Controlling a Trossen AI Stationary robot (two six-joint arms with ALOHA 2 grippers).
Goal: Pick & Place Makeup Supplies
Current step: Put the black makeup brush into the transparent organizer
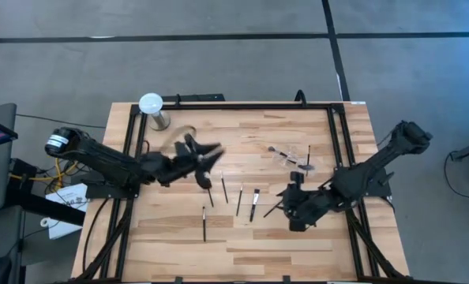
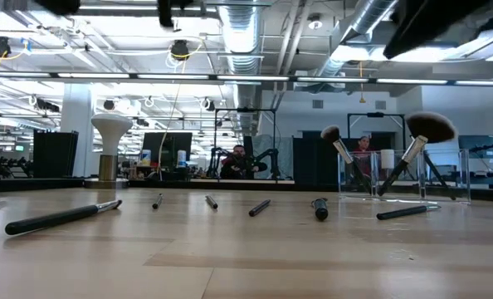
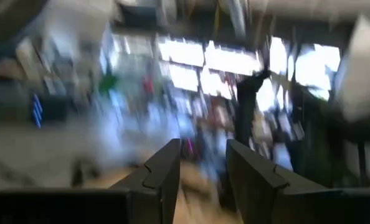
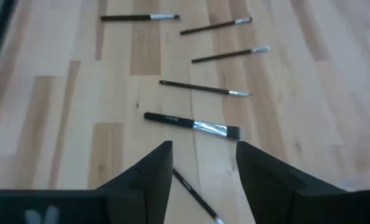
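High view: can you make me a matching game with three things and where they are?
Things:
1. white globe
2. clear holder
3. right hand

Places:
A. open, above the loose brushes
B. at the table's far left corner
C. on the table's right half, with fluffy brushes in it

Pairs: 1-B, 2-C, 3-A

Wooden desk (image 1: 171, 244) with 6 loose makeup brushes (image 1: 239, 199), a clear pouch (image 1: 291, 157), a white globe (image 1: 151, 104).
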